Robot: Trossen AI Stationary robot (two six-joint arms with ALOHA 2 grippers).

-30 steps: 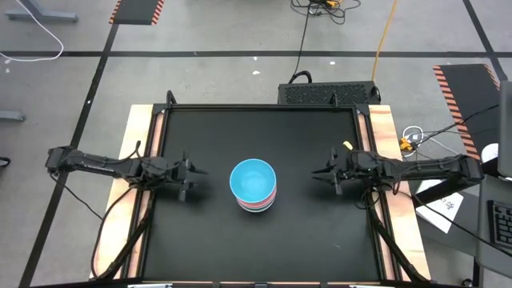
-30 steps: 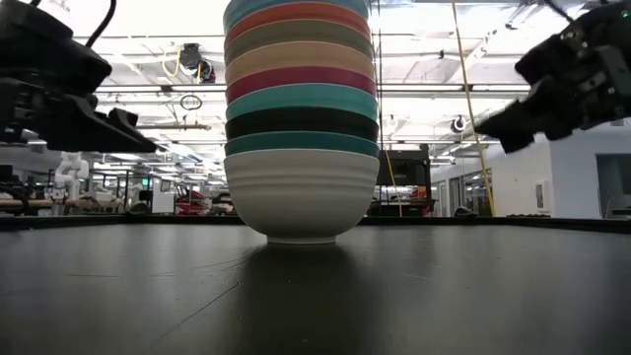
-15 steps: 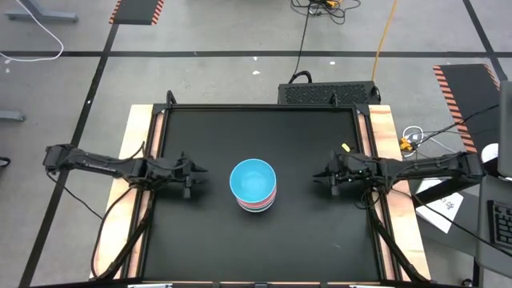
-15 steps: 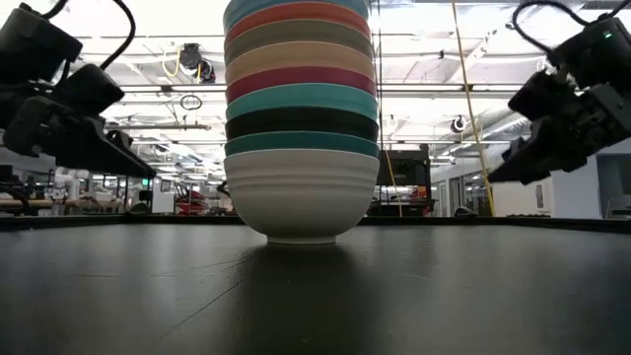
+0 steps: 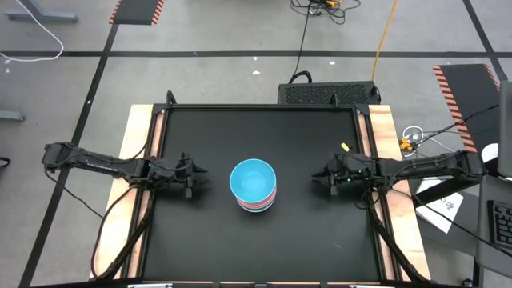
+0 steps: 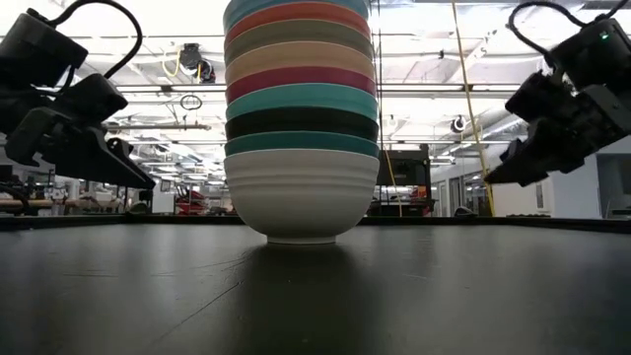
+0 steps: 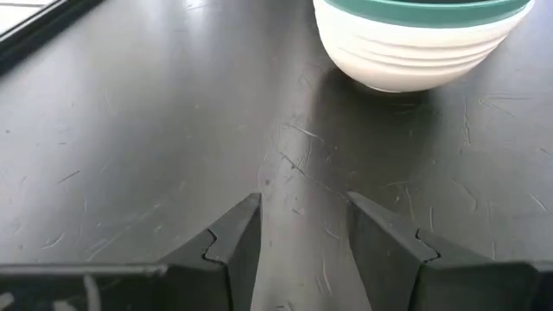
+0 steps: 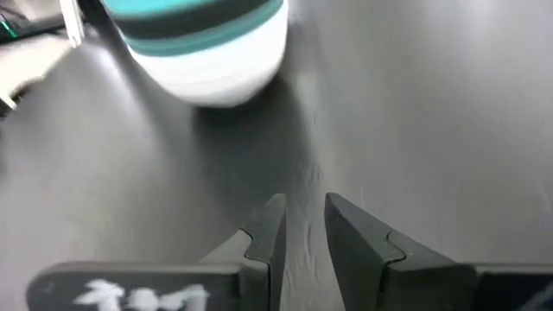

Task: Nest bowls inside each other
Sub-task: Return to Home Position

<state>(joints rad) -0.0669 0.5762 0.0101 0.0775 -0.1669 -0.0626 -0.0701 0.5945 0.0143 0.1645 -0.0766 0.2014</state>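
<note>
All bowls nested in one tall stack at ctr of scuffed matte-black table: ribbed white bowl at btm, smooth light-blue bowl on top. Flanking it, well apart: left tool & right tool, both released, nothing betw. fingers; right gap narrower.

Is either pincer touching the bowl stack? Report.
No, the left pincer and right pincer sit apart from the bowl stack, one on each side.

Two slender black arms trailed looped black cables; left end effector and right end effector carried wedge-shaped dark fingers.
</note>
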